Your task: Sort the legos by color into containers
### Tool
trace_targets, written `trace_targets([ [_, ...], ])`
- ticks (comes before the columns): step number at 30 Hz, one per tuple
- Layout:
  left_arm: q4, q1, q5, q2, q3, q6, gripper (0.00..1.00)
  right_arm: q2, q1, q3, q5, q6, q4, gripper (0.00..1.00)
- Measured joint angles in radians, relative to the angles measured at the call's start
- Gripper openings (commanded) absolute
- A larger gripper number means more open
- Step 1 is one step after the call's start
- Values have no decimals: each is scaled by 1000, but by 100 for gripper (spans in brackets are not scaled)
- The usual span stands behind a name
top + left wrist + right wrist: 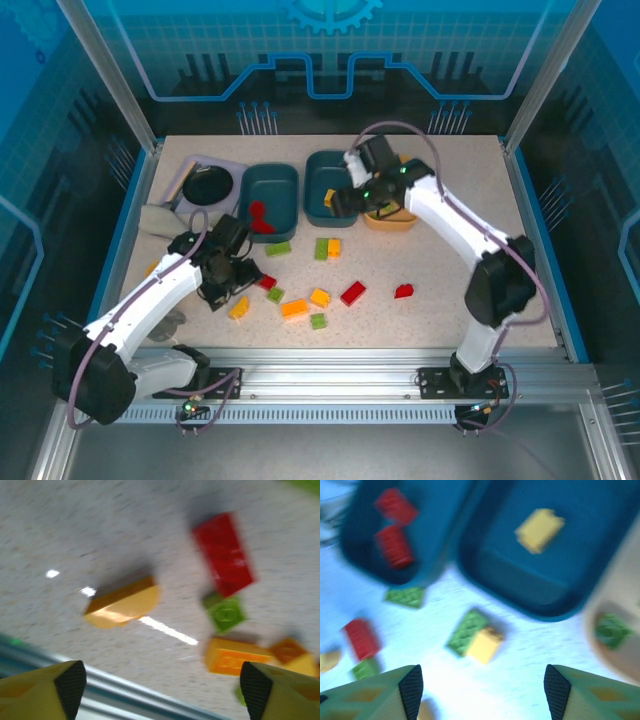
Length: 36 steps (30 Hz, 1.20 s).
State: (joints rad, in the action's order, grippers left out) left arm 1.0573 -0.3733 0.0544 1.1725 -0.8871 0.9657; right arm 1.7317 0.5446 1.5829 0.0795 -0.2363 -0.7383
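Speckled table [450, 270] inside a blue-walled enclosure. The left gripper [159, 682] hovers over loose bricks [294, 309] at front left, fingers apart, nothing between them. The left teal tub [285, 175] holds red bricks [394, 545]. The middle teal tub [318, 172] holds one yellow brick [539, 529]. The right gripper [480, 685] hangs over this tub, fingers apart, empty. The orange tub [400, 224] holds a green brick [611, 629].

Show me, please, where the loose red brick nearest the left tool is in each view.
Top external: the red brick lies on the table, left of centre.
Left wrist: it is at the upper right.
Right wrist: it is near the left edge, below mid-height, blurred.
Shared landmark: the small green brick just below it in every view.
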Motion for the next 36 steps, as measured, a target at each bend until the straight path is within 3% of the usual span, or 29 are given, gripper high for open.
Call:
trace_targets([
  [3, 1, 50, -33, -5, 78, 9, 90, -81, 94, -116, 45, 3, 74, 71],
  [7, -9, 97, -52, 66, 82, -66, 83, -86, 141, -226, 73, 2, 123, 71],
  [20, -50, 88, -103, 349, -24, -412, 77, -125, 154, -321, 86, -25, 145, 71],
  [25, -66, 82, -103, 397, -29, -446, 70, -126, 154, -321, 86, -36, 150, 71],
  [30, -85, 81, -104, 423, -29, -467, 52, -126, 154, -321, 86, -48, 150, 70],
  [36, -95, 47, -105, 433, -26, -446, 46, -125, 154, -321, 86, -51, 150, 70],
])
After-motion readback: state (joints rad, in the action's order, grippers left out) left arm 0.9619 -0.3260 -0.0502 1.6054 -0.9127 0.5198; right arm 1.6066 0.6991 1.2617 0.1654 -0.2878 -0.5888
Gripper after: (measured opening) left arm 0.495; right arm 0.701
